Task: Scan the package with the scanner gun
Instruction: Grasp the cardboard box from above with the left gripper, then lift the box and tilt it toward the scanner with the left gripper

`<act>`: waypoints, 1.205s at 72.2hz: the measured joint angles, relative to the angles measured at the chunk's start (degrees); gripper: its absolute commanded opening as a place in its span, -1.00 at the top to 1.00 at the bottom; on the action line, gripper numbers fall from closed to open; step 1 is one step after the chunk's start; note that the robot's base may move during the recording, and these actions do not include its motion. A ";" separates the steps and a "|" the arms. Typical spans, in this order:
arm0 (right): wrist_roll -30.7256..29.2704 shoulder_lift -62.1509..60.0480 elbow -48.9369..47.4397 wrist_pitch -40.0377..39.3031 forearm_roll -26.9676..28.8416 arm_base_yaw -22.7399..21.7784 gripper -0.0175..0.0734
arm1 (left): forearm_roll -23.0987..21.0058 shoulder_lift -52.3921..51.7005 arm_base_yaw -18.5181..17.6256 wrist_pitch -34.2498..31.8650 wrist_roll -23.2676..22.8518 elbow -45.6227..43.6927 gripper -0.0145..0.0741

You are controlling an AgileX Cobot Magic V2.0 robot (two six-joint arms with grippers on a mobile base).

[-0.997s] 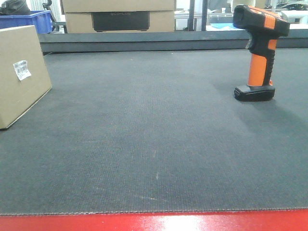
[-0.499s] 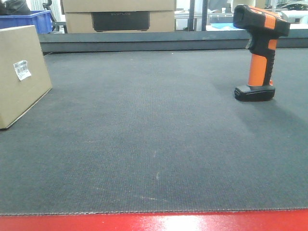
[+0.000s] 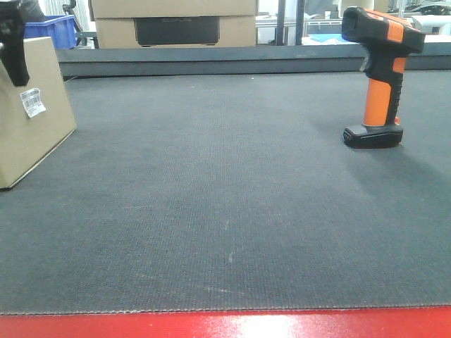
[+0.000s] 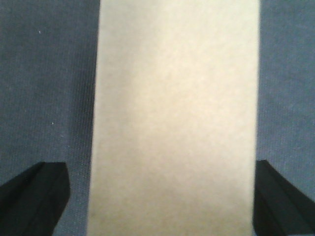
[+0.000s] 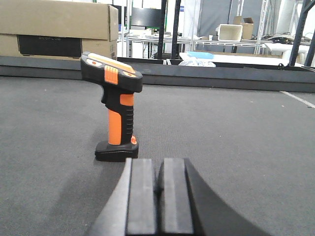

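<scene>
Left gripper over the parcel: a plain tan cardboard package (image 3: 32, 134), flat-sided and bearing a small white barcode label (image 3: 32, 102), stands at the left edge of a dark grey woven mat (image 3: 225, 211). The pistol-shaped scanner gun (image 3: 379, 77), black with an orange handle, stands upright on its flat black base at the far right, well apart from the box.

The left gripper (image 4: 162, 196) hangs above the package with its jaws apart, one black finger (image 4: 34, 196) on each side of the box's upper face. Mat shows between the box and one finger. The other finger sits just beside the box edge, and whether it touches cannot be told. From the front, only a black finger (image 3: 14, 53) shows at the box's top corner.

The right gripper (image 5: 157, 196) sits low over the mat with its jaws pressed together, near the scanner gun's base but not touching it.

Beyond the mat's far edge stand a larger cardboard box with a dark rectangular panel (image 3: 176, 24) and a blue plastic bin (image 3: 55, 29). A red strip (image 3: 225, 324) runs along the near edge.
</scene>
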 measured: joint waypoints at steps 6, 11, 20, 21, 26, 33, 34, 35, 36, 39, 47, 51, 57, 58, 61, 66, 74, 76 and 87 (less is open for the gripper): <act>0.00 0.00 0.00 0.00 0.00 0.00 0.98 | 0.00 0.02 0.00 0.52 0.00 0.00 -0.04; 0.00 0.00 0.00 0.00 0.00 0.00 0.98 | 0.00 0.02 0.00 0.75 0.00 0.00 0.44; 0.00 0.00 0.00 0.00 0.00 0.00 0.98 | -0.11 0.02 0.00 0.88 0.00 -0.14 0.92; 0.00 0.00 0.00 0.00 0.00 0.00 0.98 | -0.12 0.02 0.00 0.89 0.00 -0.20 0.92; 0.00 0.00 0.00 0.00 0.00 0.00 0.98 | -0.58 0.02 0.00 1.41 0.00 -1.09 0.92; 0.00 0.00 0.00 0.00 0.00 0.00 0.98 | -2.11 0.02 0.00 2.05 0.00 -3.37 0.92; 0.00 0.00 0.00 0.00 0.00 0.00 0.98 | -2.43 0.02 0.00 2.03 0.00 -3.79 0.92; 0.00 0.00 0.00 0.00 0.00 0.00 0.98 | -2.99 0.02 0.00 2.13 0.00 -4.24 0.92; 0.00 0.00 0.00 0.00 0.00 0.00 0.98 | -3.42 0.02 0.00 2.12 0.00 -4.68 0.92; 0.00 0.00 0.00 0.00 0.00 0.00 0.98 | -5.00 -0.26 0.00 2.25 -0.04 -6.20 0.92; 0.00 0.00 0.00 0.00 0.00 0.00 0.98 | -9.23 -1.97 -0.58 2.44 -1.33 -7.97 0.92; 0.00 0.00 0.00 0.00 0.00 0.00 0.98 | -9.72 -2.78 -1.62 2.55 -2.52 -8.22 0.92; 0.00 0.00 0.00 0.00 0.00 0.00 0.98 | -9.92 -2.88 -3.62 2.55 -4.10 -8.34 0.92; 0.00 0.00 0.00 0.00 0.00 0.00 0.98 | -9.92 -2.88 -4.03 2.44 -4.39 -8.34 0.92; 0.00 0.00 0.00 0.00 0.00 0.00 0.98 | -9.92 -2.88 -5.40 2.12 -5.07 -7.90 0.92; 0.00 0.00 0.00 0.00 0.00 0.00 0.98 | -9.92 -2.88 -8.19 0.94 -6.58 -6.83 0.92; 0.00 0.00 0.00 0.00 0.00 0.00 0.98 | -10.21 -2.88 -13.06 -3.60 -10.09 -4.07 0.92; 0.00 0.00 0.00 0.00 0.00 0.00 0.98 | -10.32 -2.88 -14.20 -5.03 -11.05 -3.35 0.92; 0.00 0.00 0.00 0.00 0.00 0.00 0.98 | -11.37 -2.06 -18.04 -9.69 -13.98 -1.73 0.92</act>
